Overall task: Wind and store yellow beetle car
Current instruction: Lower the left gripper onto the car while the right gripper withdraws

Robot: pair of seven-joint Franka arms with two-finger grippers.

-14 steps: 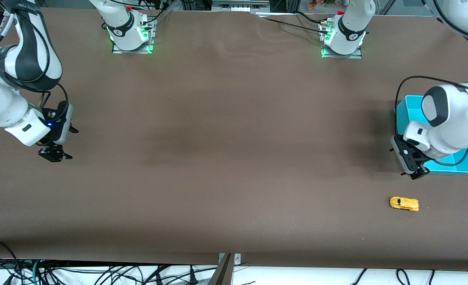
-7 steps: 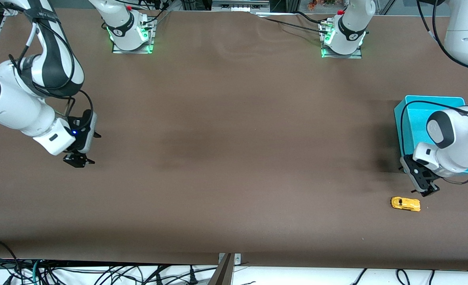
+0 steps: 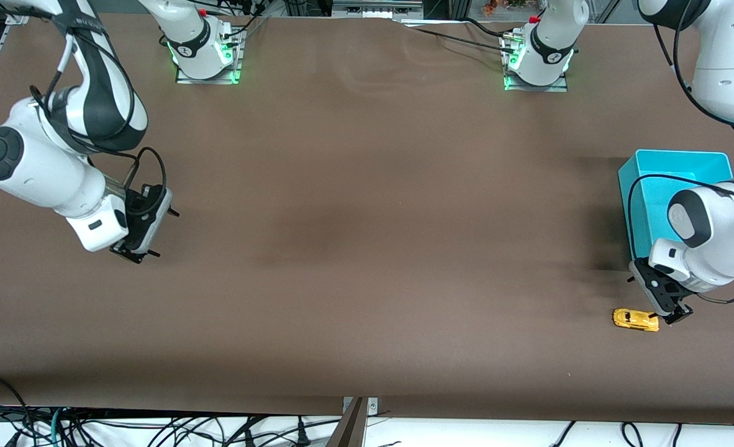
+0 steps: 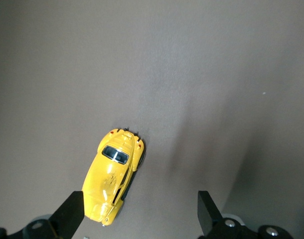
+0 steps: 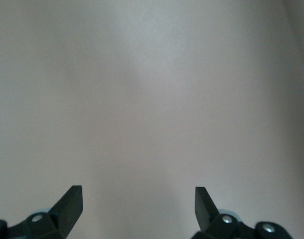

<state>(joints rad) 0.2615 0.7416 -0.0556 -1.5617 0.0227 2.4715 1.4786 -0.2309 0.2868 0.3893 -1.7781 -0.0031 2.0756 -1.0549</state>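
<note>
- The left gripper (image 3: 670,315) is held wide open just over the yellow car (image 3: 635,320), likely for grabbing.
- The blue bin (image 3: 652,186) is kept nearby, likely for storing.
- The right gripper (image 3: 136,253), also wide open and empty, is kept waiting over bare table.

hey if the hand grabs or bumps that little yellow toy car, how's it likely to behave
The yellow beetle car sits on its wheels on the flat brown table, so a nudge along its length would probably send it rolling. Its glossy, rounded body looks slippery for the open left hand. It looks small beside the arm, so likely light and easily knocked aside.

high front overview; two downward wrist close-ups of table (image 3: 367,248)
</note>
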